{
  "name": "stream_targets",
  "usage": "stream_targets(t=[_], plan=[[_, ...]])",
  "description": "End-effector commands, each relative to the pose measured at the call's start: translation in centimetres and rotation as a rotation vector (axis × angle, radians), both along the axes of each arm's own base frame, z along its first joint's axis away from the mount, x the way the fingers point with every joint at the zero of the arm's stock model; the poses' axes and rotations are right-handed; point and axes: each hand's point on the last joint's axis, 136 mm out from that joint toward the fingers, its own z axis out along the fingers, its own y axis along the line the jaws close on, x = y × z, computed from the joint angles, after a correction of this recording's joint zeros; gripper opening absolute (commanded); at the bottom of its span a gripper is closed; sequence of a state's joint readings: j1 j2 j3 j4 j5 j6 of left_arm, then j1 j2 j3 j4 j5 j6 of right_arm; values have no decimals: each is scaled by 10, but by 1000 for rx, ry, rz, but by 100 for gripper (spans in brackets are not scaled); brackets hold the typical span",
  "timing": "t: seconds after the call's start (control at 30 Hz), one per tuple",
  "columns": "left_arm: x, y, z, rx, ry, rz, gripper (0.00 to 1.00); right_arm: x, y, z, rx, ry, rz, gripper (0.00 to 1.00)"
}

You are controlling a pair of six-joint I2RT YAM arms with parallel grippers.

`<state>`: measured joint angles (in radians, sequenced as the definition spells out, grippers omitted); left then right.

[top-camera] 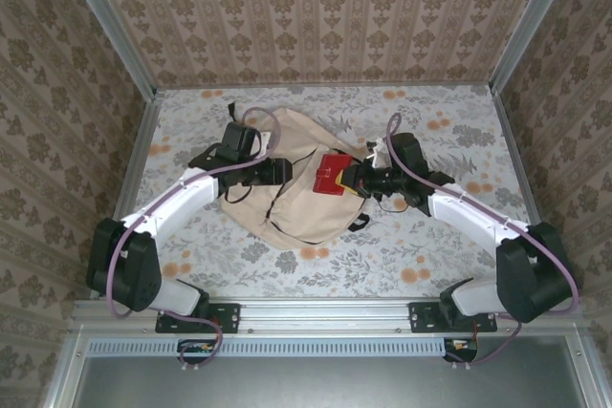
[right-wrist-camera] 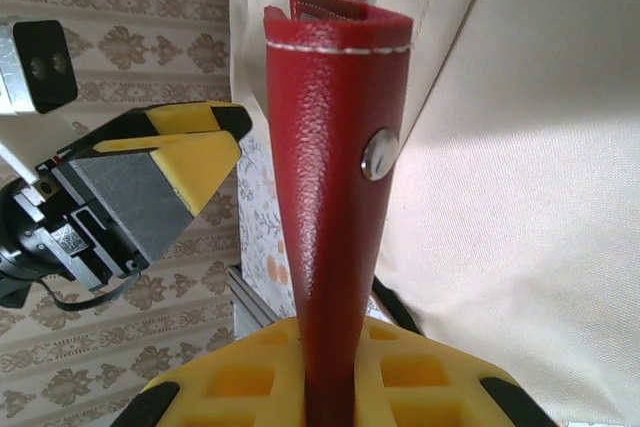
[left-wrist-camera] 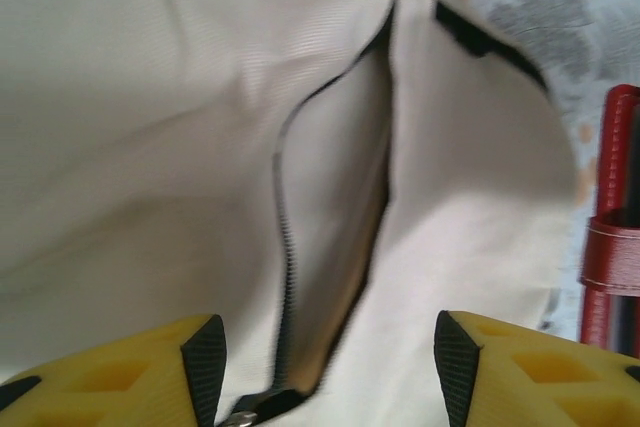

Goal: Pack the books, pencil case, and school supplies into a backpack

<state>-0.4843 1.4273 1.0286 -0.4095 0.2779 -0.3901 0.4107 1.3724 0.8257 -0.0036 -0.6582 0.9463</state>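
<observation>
A table (top-camera: 459, 140) covered in a grey floral cloth with orange blossoms, walled on three sides by patterned beige wallpaper. The backpack (top-camera: 292, 188), soft beige fabric, lies flat at the middle of the table between the two arms and is the biggest thing on it. The left arm (top-camera: 182, 203) reaches in from the left and the right arm (top-camera: 478, 217) from the right, both bent toward the bag. In the left wrist view the backpack (left-wrist-camera: 150, 147) has a dark zipper opening (left-wrist-camera: 335, 247) gaping in a long curved slit, with pale lining inside. A red case (top-camera: 330, 177) with a grained surface, white stitching and a round metal snap (right-wrist-camera: 380, 155) is above the right part of the bag. The right gripper (right-wrist-camera: 330, 387) is clamped on the red case (right-wrist-camera: 335, 197), its yellow fingers pressed against both faces. The left gripper (left-wrist-camera: 330, 367) has its yellow, black-tipped fingers (left-wrist-camera: 205, 362) spread wide apart over the zipper slit, with nothing held between them
</observation>
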Motion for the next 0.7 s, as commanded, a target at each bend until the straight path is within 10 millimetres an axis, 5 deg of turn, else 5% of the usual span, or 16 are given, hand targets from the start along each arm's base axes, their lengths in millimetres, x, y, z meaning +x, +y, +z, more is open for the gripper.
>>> stream_targets(t=[0.0, 0.33, 0.47, 0.67], plan=[[11, 28, -8, 208, -40, 17, 58, 9, 14, 9, 17, -23, 5, 16], [24, 18, -32, 240, 52, 43, 50, 10, 40, -3, 22, 5, 48, 16], [27, 19, -33, 250, 57, 60, 36, 11, 46, -6, 21, 8, 58, 16], [20, 14, -5, 193, 1, 56, 13, 4, 58, -15, 19, 36, 101, 16]])
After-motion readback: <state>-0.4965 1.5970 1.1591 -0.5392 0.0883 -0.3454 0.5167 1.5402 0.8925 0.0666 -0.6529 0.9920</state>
